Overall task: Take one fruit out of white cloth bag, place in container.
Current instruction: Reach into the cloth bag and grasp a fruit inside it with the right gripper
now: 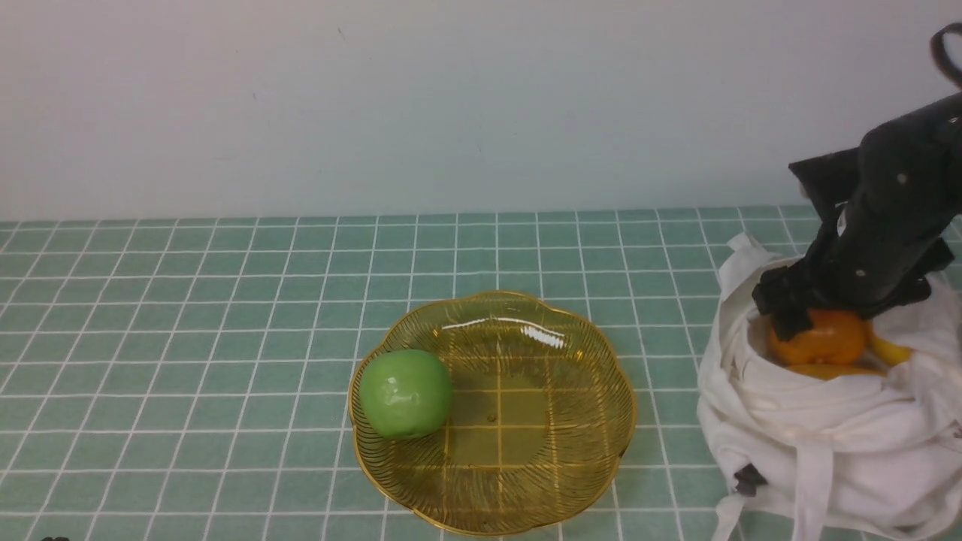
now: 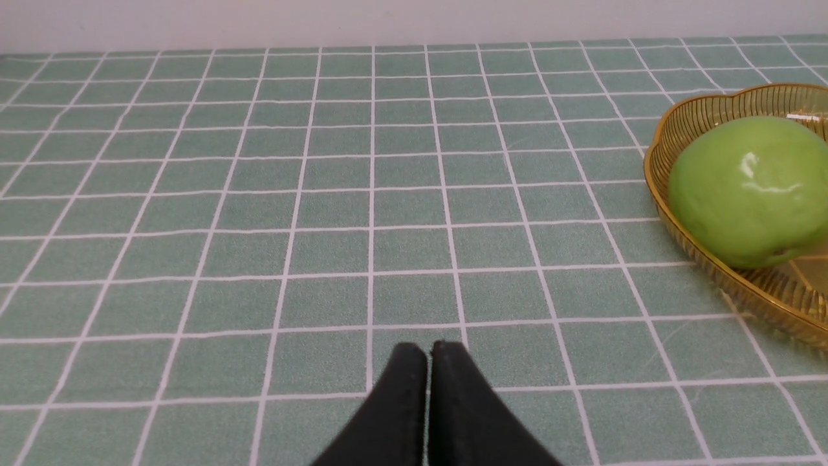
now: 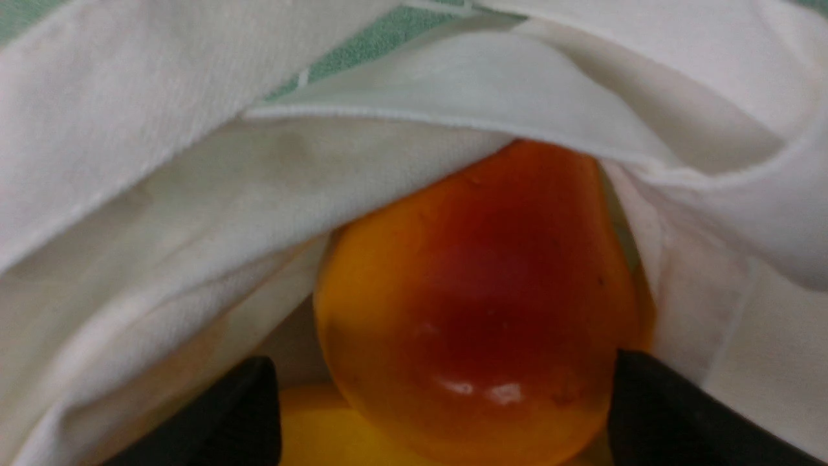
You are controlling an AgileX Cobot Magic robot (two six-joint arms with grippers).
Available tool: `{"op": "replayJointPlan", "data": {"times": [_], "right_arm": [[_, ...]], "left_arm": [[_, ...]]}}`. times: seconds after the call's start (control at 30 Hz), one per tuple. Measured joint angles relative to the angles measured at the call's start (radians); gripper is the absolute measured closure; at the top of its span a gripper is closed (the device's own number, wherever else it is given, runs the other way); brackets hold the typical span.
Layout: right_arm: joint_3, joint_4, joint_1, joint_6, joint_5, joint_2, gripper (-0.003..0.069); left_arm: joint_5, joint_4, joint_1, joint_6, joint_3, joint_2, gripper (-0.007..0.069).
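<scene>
The white cloth bag (image 1: 827, 443) slumps at the right of the table, its mouth open. Inside lies the glossy orange fruit (image 1: 823, 338) with a red blush (image 3: 479, 304), partly under a fold of the bag (image 3: 194, 194). My right gripper (image 1: 823, 312) reaches down into the bag and is open (image 3: 440, 388). Its black fingers straddle the fruit: one touches its side, the other stands a little apart. The amber scalloped container (image 1: 541, 428) sits mid-table. My left gripper (image 2: 427, 353) is shut and empty over bare cloth, left of the container (image 2: 686, 123).
A round green apple (image 1: 406, 393) lies in the container's left part (image 2: 750, 191). A smaller yellow fruit (image 1: 890, 349) rests in the bag beside and under the orange one (image 3: 310, 427). Cloth straps hang down the bag's front. The table wears a green checked cloth.
</scene>
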Motion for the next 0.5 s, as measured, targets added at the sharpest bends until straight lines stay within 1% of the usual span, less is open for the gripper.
{"op": "replayJointPlan", "data": {"times": [0.07, 0.1, 0.17, 0.4, 0.5], "right_arm": [[-0.001, -0.018, 0.000, 0.006, -0.008, 0.019, 0.0022], [-0.001, -0.051, 0.000, 0.014, -0.024, 0.038, 0.0022], [-0.002, -0.061, 0.000, 0.021, -0.029, 0.040, 0.0020], [-0.006, -0.167, 0.005, 0.087, -0.098, 0.067, 0.0020], [-0.011, -0.175, 0.006, 0.092, -0.114, 0.073, 0.0041]], "left_arm": [[0.000, 0.000, 0.000, 0.000, 0.000, 0.000, 0.0632], [0.000, 0.000, 0.000, 0.000, 0.000, 0.000, 0.0632], [0.000, 0.000, 0.000, 0.000, 0.000, 0.000, 0.0632], [0.000, 0.000, 0.000, 0.000, 0.000, 0.000, 0.0632], [0.000, 0.000, 0.000, 0.000, 0.000, 0.000, 0.0632]]}}
